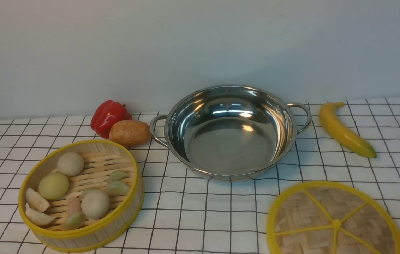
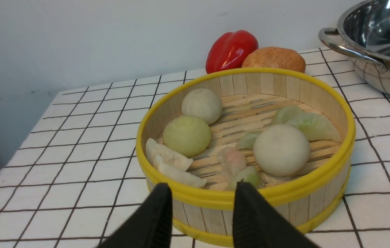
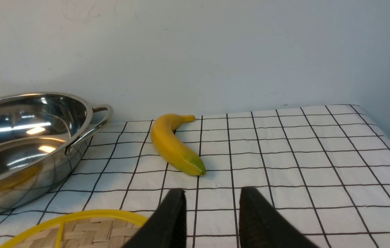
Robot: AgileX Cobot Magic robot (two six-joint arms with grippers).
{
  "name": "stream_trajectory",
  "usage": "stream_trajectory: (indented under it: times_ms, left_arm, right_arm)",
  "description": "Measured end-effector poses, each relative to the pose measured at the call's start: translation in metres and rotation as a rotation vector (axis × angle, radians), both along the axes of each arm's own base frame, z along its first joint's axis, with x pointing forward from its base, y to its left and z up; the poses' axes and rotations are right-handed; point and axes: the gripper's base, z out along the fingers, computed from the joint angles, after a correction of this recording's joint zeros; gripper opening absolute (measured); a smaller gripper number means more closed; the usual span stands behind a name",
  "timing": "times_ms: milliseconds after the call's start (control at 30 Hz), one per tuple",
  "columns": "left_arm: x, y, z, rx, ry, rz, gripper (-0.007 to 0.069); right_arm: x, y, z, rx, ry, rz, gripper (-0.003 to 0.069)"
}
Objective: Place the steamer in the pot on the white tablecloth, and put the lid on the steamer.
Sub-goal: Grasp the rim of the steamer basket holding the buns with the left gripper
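Clearly empty, the left pincer (image 2: 203,187) stands part-open just short of the steamer (image 2: 322,203), which sits on the white tablecloth (image 2: 77,137) near the pot (image 2: 380,75), not yet in it. Light, stiff bamboo, I judge, but loose buns (image 2: 281,150) roll: grip the yellow rim wall, keep level. The right pincer (image 3: 212,193) gapes empty near the lid (image 3: 77,230).

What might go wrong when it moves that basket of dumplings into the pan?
1. The round bamboo steamer with yellow rims holds loose buns and dumplings; a tilted lift may spill them.
2. The shiny steel pot looks barely wider, so the steamer may catch its rim.
3. The red pepper and brown potato sit close by and may get knocked.
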Motion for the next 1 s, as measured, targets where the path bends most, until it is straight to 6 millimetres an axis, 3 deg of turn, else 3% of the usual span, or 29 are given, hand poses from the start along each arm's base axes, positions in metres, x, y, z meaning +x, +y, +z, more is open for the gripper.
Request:
stream_trajectory:
  times_ms: [200, 300, 367, 467, 500, 533, 600, 800, 1000]
  left_arm:
    - [0.0, 0.0, 0.0, -0.002, 0.0, -0.001, 0.0243]
    - [0.0, -0.002, 0.0, -0.094, -0.009, 0.001, 0.0243]
    - [0.001, -0.007, 0.004, -0.367, -0.045, 0.01, 0.0243]
    - [0.001, -0.011, 0.006, -0.617, -0.061, 0.018, 0.0243]
    - [0.001, -0.011, 0.006, -0.622, -0.061, 0.02, 0.0243]
    - [0.001, -0.014, 0.007, -0.773, -0.061, 0.021, 0.0243]
    - [0.001, -0.016, 0.009, -0.91, -0.061, 0.019, 0.0243]
    - [0.002, -0.017, 0.012, -1.001, -0.084, 0.018, 0.0243]
    - [0.002, -0.015, 0.015, -1.004, -0.12, 0.026, 0.0243]
  right_arm:
    - [0.0, 0.0, 0.0, 0.008, 0.0, 0.001, 0.024]
    - [0.0, 0.001, 0.0, 0.071, -0.008, 0.006, 0.024]
    - [0.0, 0.004, 0.002, 0.223, -0.027, 0.017, 0.024]
    - [0.0, 0.006, 0.002, 0.366, -0.036, 0.028, 0.024]
    - [0.0, 0.007, 0.002, 0.379, -0.036, 0.029, 0.024]
    - [0.0, 0.008, 0.003, 0.481, -0.041, 0.036, 0.024]
    - [0.0, 0.01, 0.004, 0.595, -0.046, 0.048, 0.024]
    - [0.0, 0.013, 0.005, 0.764, -0.052, 0.067, 0.024]
    - [0.001, 0.012, 0.008, 0.811, -0.088, 0.064, 0.024]
